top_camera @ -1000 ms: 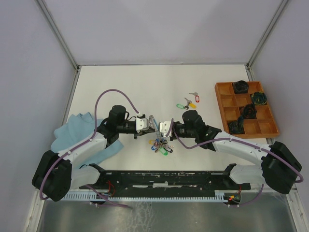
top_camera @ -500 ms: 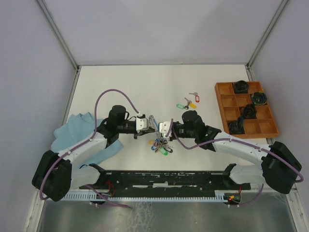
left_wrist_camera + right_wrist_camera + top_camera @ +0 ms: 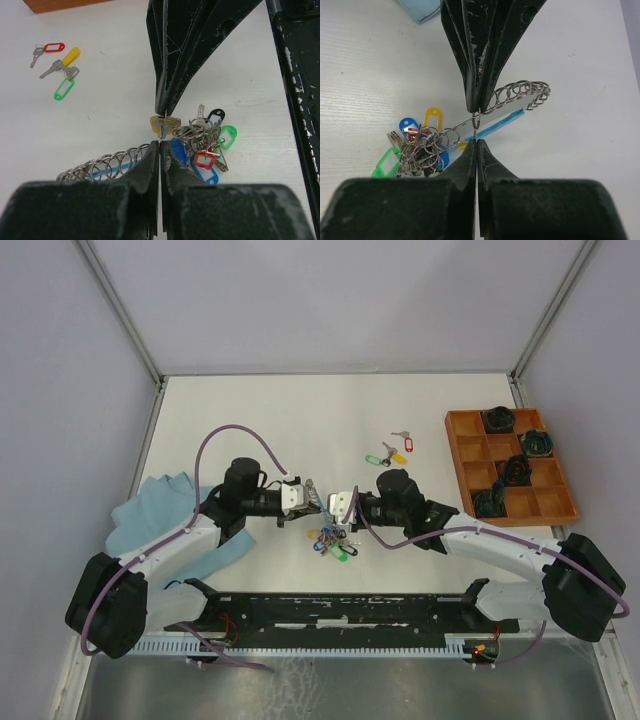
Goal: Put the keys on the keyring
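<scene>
A blue cloth lies at the table's 9 o'clock side, partly under the left arm. The left gripper points toward 3 o'clock and meets the right gripper tip to tip near the table's middle, both well above the surface. The left gripper's fingers are pressed together. In the right wrist view they close over one end of the keyring, whose coil of grey loops and blue sleeve run out from those fingers toward 2 o'clock. Between the two tips sits a small ring. The right gripper, its fingers also together, pinches the ring's thin wire. Whether this ring belongs to the keyring or to a key cannot be told. In the left wrist view a yellow-tag key lies right at the right gripper's tip. The keys, a bunch with blue, green, red and black tags on a tangle of small rings, hang in the air at 6 o'clock of the tips, just beside them. Three loose keys, tagged red, yellow and green, lie at 1 o'clock of the right gripper, well apart from the bunch. A brown tray stands at the table's 3 o'clock edge, with dark coiled bundles in four of its compartments.
</scene>
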Tool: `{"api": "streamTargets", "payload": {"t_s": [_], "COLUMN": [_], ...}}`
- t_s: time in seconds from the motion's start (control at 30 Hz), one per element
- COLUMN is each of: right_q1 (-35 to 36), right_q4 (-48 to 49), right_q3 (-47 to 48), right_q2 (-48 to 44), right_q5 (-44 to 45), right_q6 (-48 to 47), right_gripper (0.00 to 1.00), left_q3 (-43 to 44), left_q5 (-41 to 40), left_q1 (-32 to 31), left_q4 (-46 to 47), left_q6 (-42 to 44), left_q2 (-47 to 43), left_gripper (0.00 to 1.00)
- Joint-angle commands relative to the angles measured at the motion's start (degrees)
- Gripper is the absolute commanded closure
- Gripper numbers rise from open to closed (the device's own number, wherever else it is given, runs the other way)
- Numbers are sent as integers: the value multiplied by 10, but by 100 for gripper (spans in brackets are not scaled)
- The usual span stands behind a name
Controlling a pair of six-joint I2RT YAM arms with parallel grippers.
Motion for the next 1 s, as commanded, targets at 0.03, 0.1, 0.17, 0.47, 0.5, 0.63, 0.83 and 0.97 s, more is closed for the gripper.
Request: {"api": "streamTargets", "payload": {"t_s": [0.03, 0.1, 0.17, 0.47, 0.5, 0.63, 0.83, 0.97], "right_q1": [3, 3, 3, 3, 3, 3, 3, 4], "right_q4": [20, 22, 24, 32, 33, 34, 33, 33], "right_q3": [15, 15, 15, 15, 15, 16, 17, 18], "right_q2": [-17, -15, -13, -8, -8, -5, -5, -4], "right_q5": [2, 2, 3, 3, 3, 4, 3, 0], "right_q6": [3, 3, 4, 9, 9, 10, 12, 13], "right_gripper": [99, 99, 99, 99, 99, 99, 99, 99], "left_q3": [19, 20, 20, 20, 21, 22, 21, 21], "left_q5": [10, 12, 13, 17, 16, 20, 18, 19], "left_q1": [0, 0, 1, 0, 0, 0, 0, 0], "left_q4": [21, 21, 21, 21, 21, 21, 21, 22], "left_q6": [10, 10, 10, 10, 10, 10, 9, 9], "left_q2": [-14, -13, -13, -13, -12, -10, -11, -11], "left_gripper": [97, 97, 97, 97, 97, 97, 97, 97]}}
